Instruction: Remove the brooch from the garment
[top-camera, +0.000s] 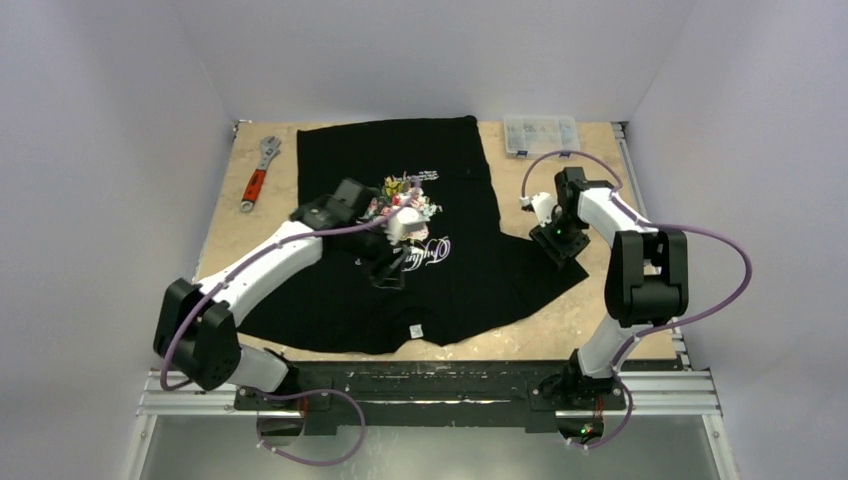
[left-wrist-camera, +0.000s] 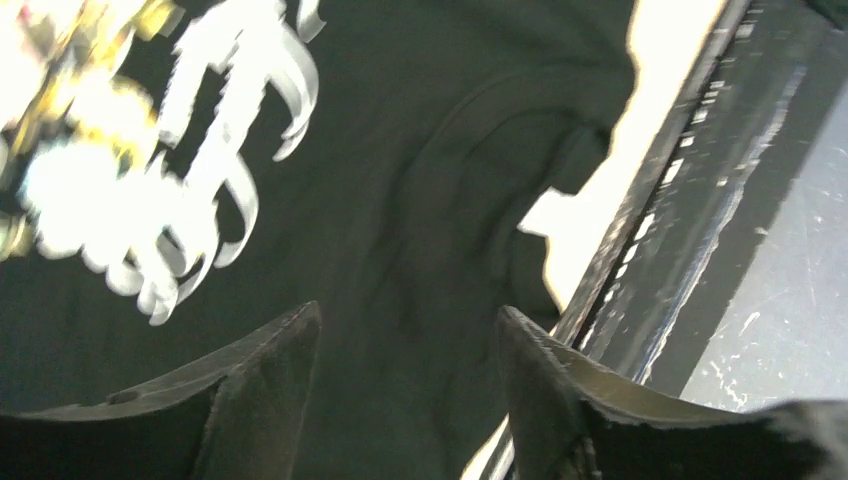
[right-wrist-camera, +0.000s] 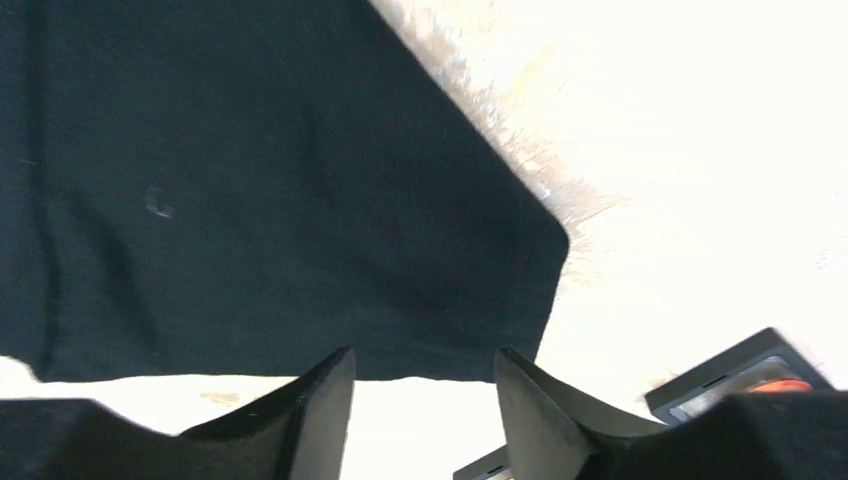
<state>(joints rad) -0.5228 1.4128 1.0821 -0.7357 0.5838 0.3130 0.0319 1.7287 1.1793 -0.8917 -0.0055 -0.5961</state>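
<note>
Wrench (top-camera: 258, 174) back-L; clear parts box (top-camera: 540, 135) back-R.

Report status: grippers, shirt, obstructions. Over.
Left gripper open over T-shirt. Right gripper open at its edge. Brooch not made out. Wrench and parts box lie off the fabric.

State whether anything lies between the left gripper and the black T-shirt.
Nothing visible does. The left gripper, jaws apart, has only bare black fabric of the T-shirt in front of it, beside the white lettering. No brooch can be made out in any view.
</note>
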